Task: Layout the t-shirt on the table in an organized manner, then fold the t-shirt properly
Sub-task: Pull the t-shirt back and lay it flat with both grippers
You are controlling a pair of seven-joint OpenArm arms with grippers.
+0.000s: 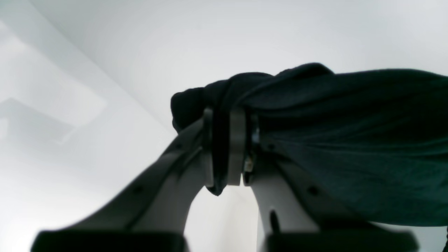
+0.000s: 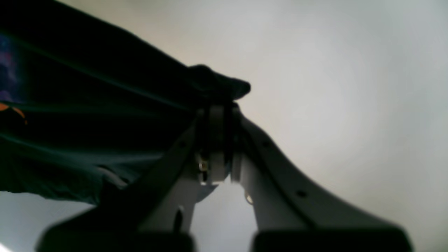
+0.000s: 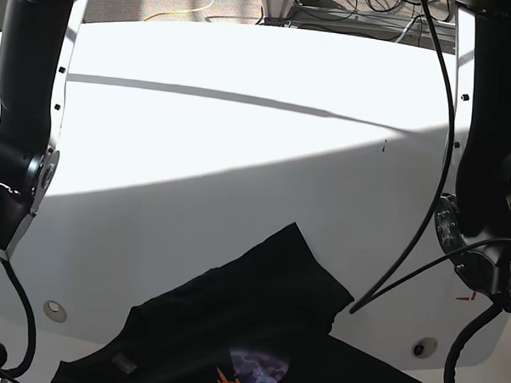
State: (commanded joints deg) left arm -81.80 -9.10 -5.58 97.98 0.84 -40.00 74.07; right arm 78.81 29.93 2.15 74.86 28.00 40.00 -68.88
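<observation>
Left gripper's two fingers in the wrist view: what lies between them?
In the left wrist view, a bunched fold of the black t-shirt lies pinched between the fingers of the left gripper; the cloth stretches away to the right.

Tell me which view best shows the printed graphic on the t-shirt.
The base view: the orange and purple print sits on the black t-shirt at the bottom edge, partly cut off. The right wrist view catches only blurred purple and orange specks at its left edge. The left wrist view shows plain dark cloth pinched in the left claw.
</observation>
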